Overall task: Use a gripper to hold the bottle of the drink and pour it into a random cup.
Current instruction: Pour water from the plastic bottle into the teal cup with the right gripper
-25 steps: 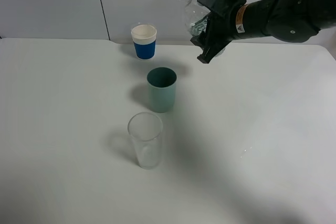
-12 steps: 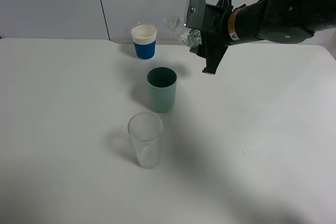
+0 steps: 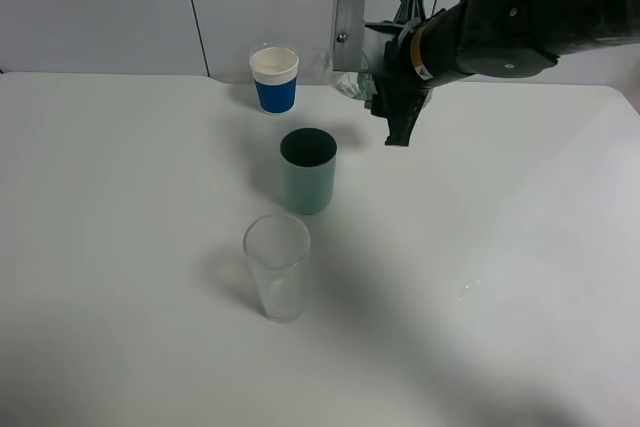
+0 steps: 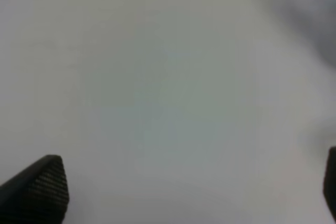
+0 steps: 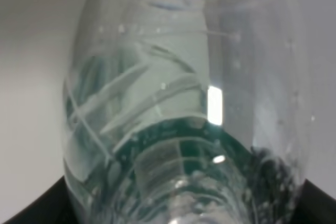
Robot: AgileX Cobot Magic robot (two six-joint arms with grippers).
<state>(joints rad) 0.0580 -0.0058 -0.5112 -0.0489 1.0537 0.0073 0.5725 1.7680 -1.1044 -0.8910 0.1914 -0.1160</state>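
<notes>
White desk (image 3: 120, 247) below; my right claw (image 3: 395, 112) clamps the bottle (image 5: 184, 103), not yet over the cup (image 3: 308, 182); next, align and tip.

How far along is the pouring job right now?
Done: the right gripper is shut on the bottle, which is off the table. In hand: it hangs high beyond the teal cup. Left: bringing its mouth over the cup and pouring; no stream is visible.
</notes>
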